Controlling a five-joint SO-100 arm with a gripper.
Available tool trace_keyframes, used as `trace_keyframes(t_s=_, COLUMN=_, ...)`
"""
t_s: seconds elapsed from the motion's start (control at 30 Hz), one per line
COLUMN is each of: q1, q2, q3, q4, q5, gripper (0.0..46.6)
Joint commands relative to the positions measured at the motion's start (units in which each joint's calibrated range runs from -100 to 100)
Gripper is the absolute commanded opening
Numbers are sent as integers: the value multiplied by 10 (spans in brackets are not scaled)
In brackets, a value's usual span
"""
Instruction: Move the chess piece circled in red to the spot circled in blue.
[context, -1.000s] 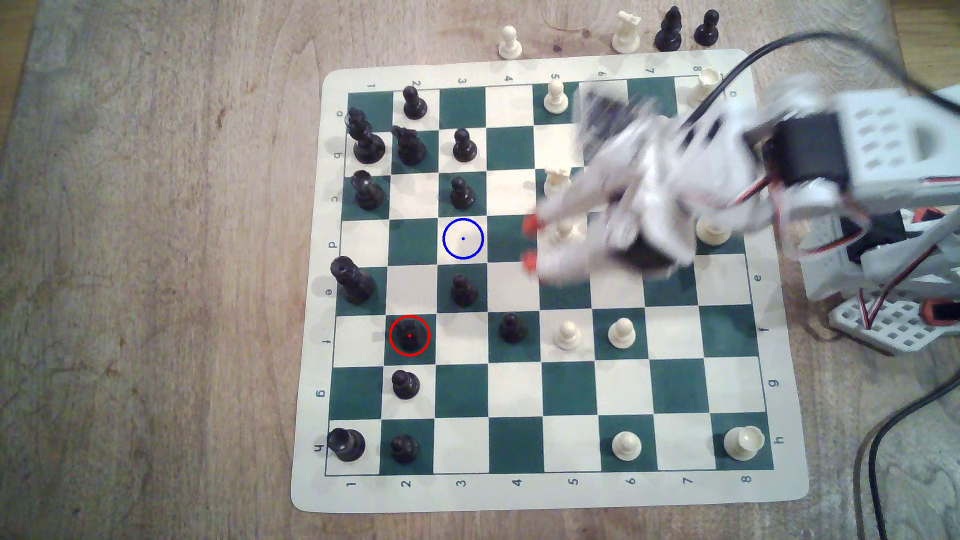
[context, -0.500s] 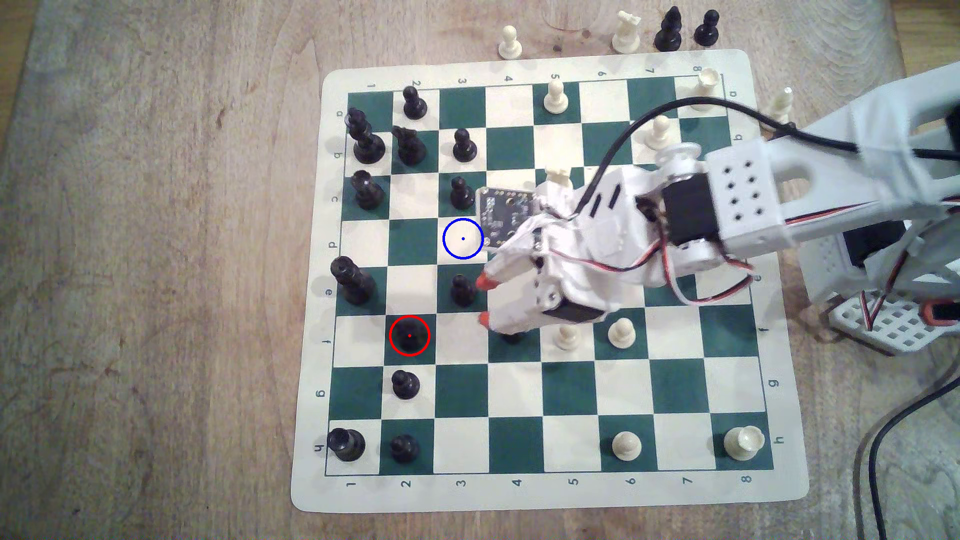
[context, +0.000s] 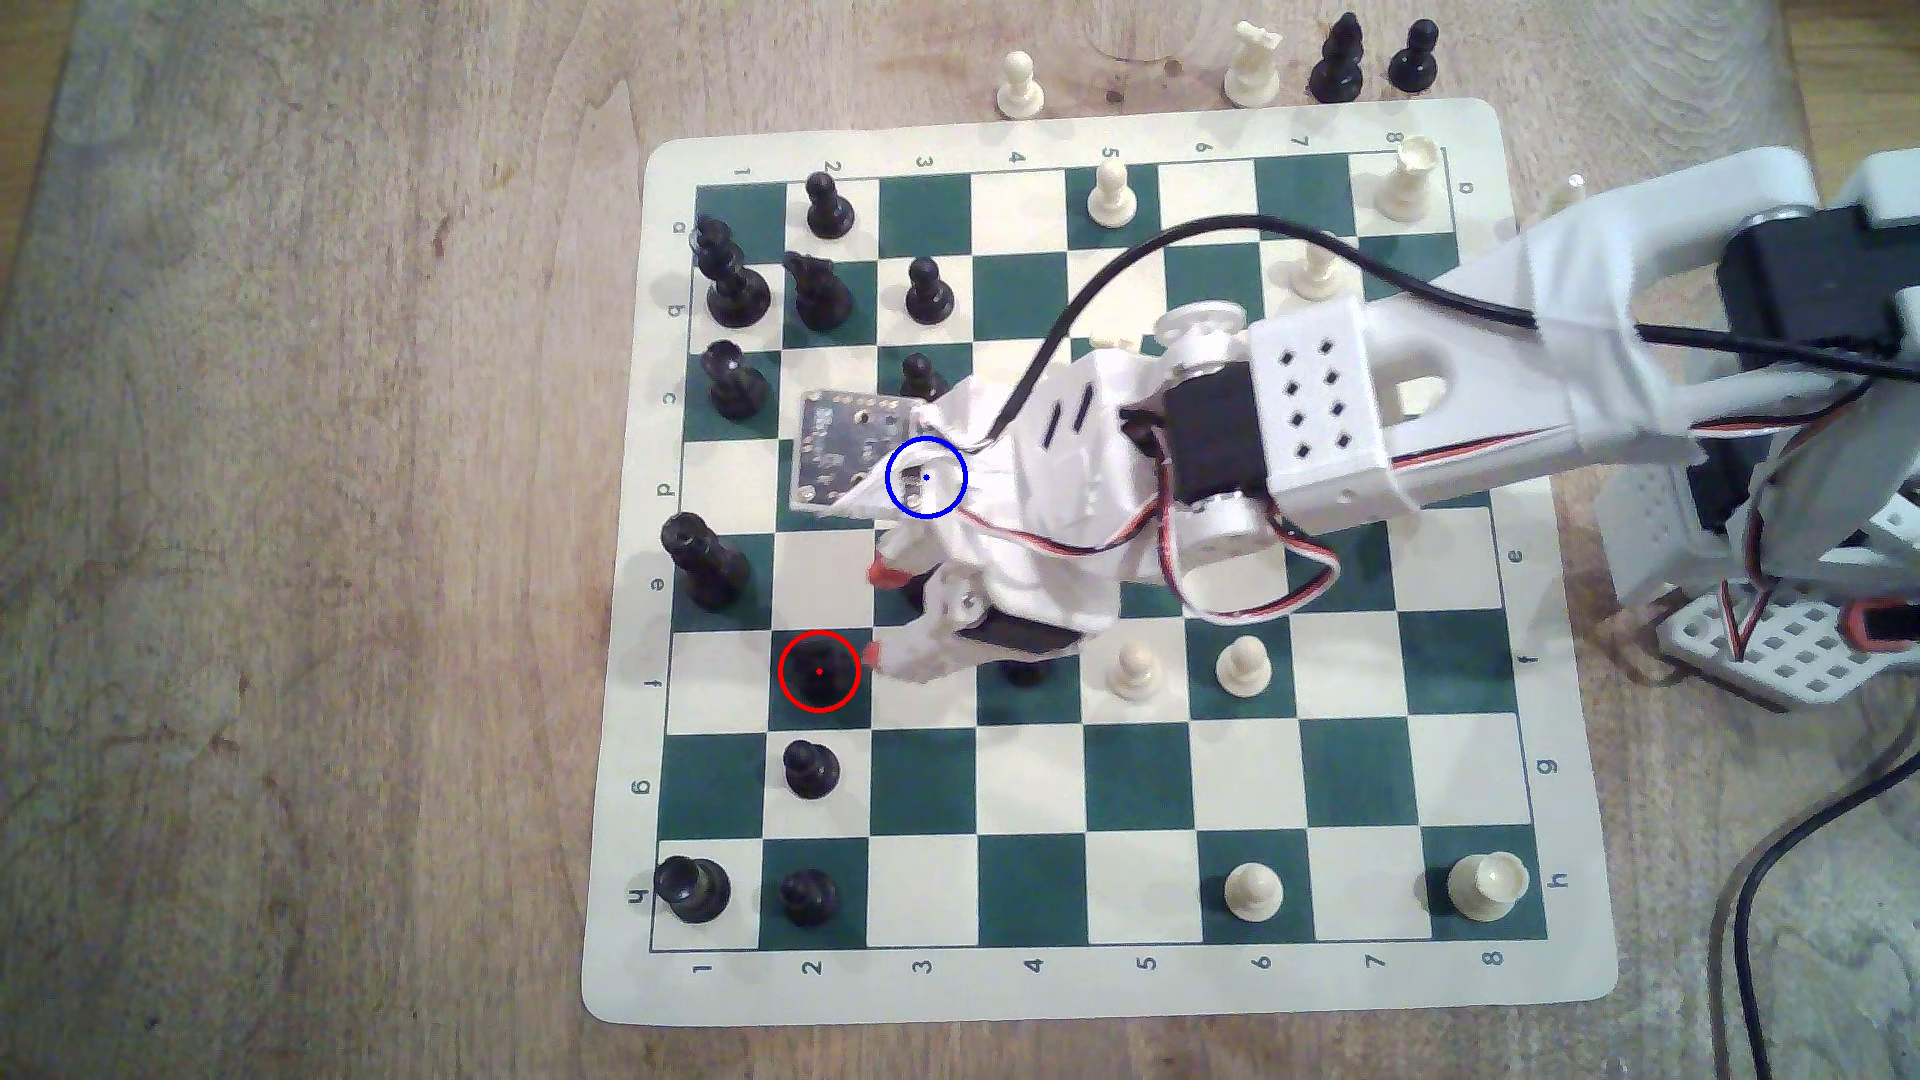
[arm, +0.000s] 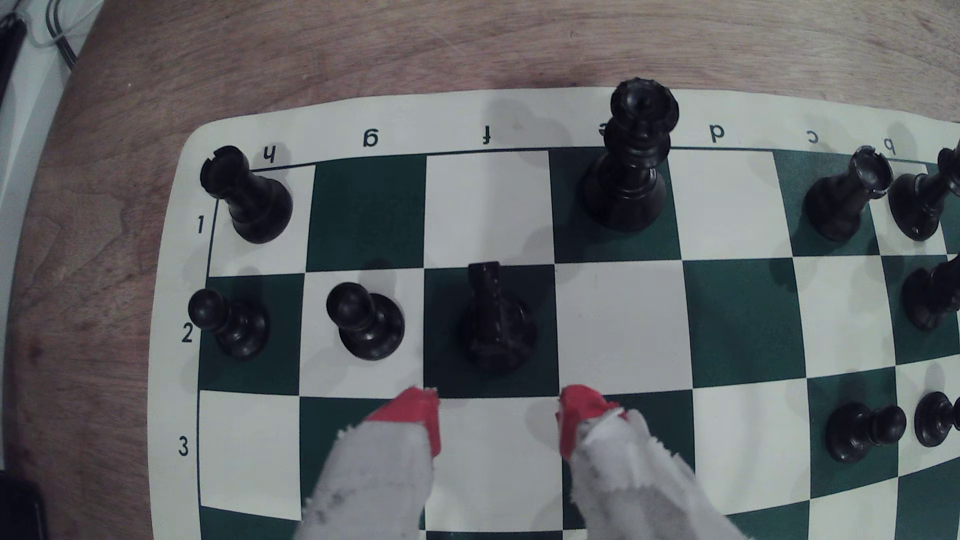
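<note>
The chess piece circled in red (context: 819, 672) is a black knight-like piece with a wide round base, upright on a dark green square in the board's second column. The wrist view shows this piece (arm: 496, 322) straight ahead of my fingers. My gripper (context: 878, 613) is open and holds nothing. Its red fingertips (arm: 415, 410) stop just short of the piece, one to either side of its line, on the neighbouring cream square. The blue ring (context: 887, 480) is drawn over my wrist's camera board, which hides the square beneath it.
Black pawns (context: 810, 768) (context: 808, 895) stand in the same column as the circled piece. A tall black piece (context: 707, 561) is one column further to the exterior view's left. A black pawn (context: 1023, 675) sits partly under my gripper. White pawns (context: 1132, 670) (context: 1242, 665) lie behind it.
My arm has swept from the board's middle towards the exterior view's left and lower side, ending beside the red-circled piece. It now covers the blue-ringed square. No piece has moved.
</note>
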Motion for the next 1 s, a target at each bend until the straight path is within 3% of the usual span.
trace_keyframes(t_s=0.0, q1=-2, q2=10, q3=-76, q4=-4, q5=1, gripper=128)
trace_keyframes(t_s=0.97, q1=-11, q2=141, q3=-172, q4=-34, q5=11, gripper=125)
